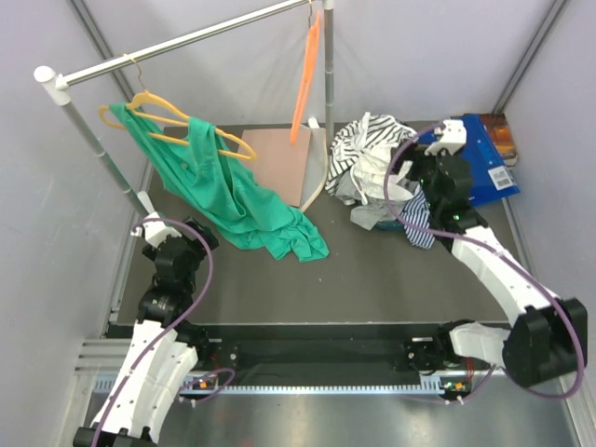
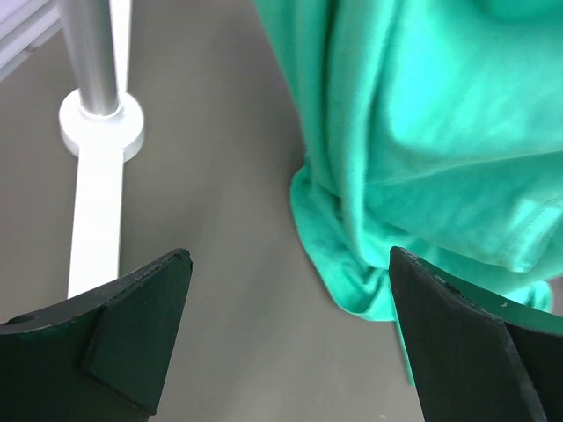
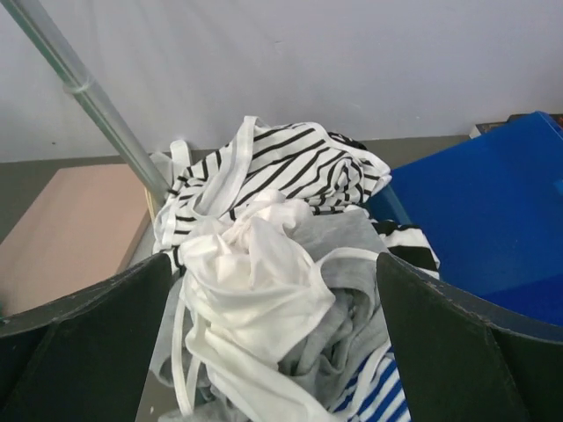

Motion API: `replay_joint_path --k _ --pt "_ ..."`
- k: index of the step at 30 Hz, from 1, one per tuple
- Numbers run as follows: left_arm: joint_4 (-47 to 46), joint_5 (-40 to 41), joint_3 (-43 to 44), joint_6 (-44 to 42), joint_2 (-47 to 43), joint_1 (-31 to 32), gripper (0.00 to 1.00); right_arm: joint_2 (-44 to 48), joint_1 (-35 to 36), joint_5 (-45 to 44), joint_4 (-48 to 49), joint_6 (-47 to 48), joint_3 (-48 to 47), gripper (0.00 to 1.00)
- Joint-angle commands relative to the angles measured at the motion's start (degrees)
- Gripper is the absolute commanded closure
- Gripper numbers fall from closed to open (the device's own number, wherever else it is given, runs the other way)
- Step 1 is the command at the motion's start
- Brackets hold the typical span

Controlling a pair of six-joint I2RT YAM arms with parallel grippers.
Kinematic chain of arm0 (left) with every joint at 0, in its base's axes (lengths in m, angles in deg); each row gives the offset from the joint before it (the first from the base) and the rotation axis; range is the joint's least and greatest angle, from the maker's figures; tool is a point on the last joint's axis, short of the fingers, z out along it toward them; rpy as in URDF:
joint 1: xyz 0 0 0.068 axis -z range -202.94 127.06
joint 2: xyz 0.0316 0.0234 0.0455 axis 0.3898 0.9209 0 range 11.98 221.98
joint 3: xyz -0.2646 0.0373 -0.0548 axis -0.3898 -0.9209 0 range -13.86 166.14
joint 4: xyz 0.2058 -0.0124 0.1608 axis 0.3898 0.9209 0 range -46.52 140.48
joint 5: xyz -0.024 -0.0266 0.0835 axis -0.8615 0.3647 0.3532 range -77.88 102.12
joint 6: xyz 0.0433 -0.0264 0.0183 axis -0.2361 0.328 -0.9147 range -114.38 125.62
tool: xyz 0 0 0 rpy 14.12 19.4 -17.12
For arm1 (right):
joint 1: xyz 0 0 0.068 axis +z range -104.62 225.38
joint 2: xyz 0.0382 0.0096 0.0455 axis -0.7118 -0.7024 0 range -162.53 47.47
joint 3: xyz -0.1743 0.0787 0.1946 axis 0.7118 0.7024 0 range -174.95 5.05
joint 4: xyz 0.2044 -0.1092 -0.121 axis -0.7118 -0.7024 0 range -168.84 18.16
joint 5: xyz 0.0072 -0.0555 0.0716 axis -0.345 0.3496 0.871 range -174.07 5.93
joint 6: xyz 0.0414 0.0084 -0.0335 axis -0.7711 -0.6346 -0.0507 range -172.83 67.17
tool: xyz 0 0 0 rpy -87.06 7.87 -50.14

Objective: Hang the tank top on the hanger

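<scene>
**Q:** White sleeveless tank top (image 3: 251, 264), thin and slightly sheer. Where is it?

**A:** Crumpled on top of the clothes heap (image 1: 372, 177) at the right of the grey tabletop (image 1: 372, 270). It lies against a black-and-white striped shirt (image 3: 290, 167), directly ahead of your right gripper (image 3: 273, 261). The bright orange plastic hanger (image 1: 305, 79) hangs on the metal rail (image 1: 186, 42), well apart.

**Q:** How will it handle?

**A:** Probably light and limp, and likely to drag its neighbours along. Pinch a narrow strap or a raised fold.

**Q:** And the jaws?

**A:** Right jaws are spread wide and hold nothing. Your left gripper (image 2: 288, 255) is likewise spread and empty, near the green garment (image 2: 422, 132).
</scene>
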Motion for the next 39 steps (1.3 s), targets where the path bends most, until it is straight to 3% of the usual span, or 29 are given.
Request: replay_joint_path --k 1,10,13,16,17,19,20,25,31,35,39 --pt "2.6 -3.0 5.9 -0.5 -0.2 0.0 0.01 -6.8 0.9 0.4 -3.0 1.8 -8.0 0.00" --pt "4.5 -3.9 6.3 -0.4 -0.8 0.0 0.01 -17.8 1.4 7.0 -10.3 2.3 -16.8 0.11" --pt "4.6 -3.7 6.0 -0.3 -1.2 0.0 0.01 -21.6 1.7 7.6 -14.1 2.9 -20.8 0.19" --pt "4.8 -3.2 6.1 -0.2 -1.2 0.0 0.01 -23.1 1.9 8.1 -15.6 3.4 -23.4 0.44" --pt "5.0 -3.0 6.0 -0.1 -1.3 0.0 0.01 -22.7 2.4 8.2 -15.6 3.7 -23.9 0.72" --pt "4.9 -2.8 6.0 -0.1 -1.2 0.0 0.01 -22.2 2.7 8.1 -15.6 4.1 -24.8 0.95" --pt "5.0 -2.7 6.0 -0.1 -1.2 0.0 0.01 -21.6 3.1 8.2 -18.2 4.4 -26.3 1.00" --pt "4.8 -2.6 5.8 -0.1 -1.2 0.0 0.01 -18.1 9.6 4.6 -25.0 7.9 -33.5 1.00" --pt "4.6 -1.4 5.1 0.3 -0.9 0.0 0.01 -9.5 24.6 4.1 -28.8 8.2 -36.7 1.00" --pt "4.4 -1.6 5.1 0.3 -0.6 0.0 0.01 -6.3 30.5 3.8 -30.8 8.2 -39.2 1.00" --pt "4.2 -2.7 5.0 -0.1 -0.5 0.0 0.01 -4.2 31.5 4.2 -31.5 5.3 -38.9 1.00"
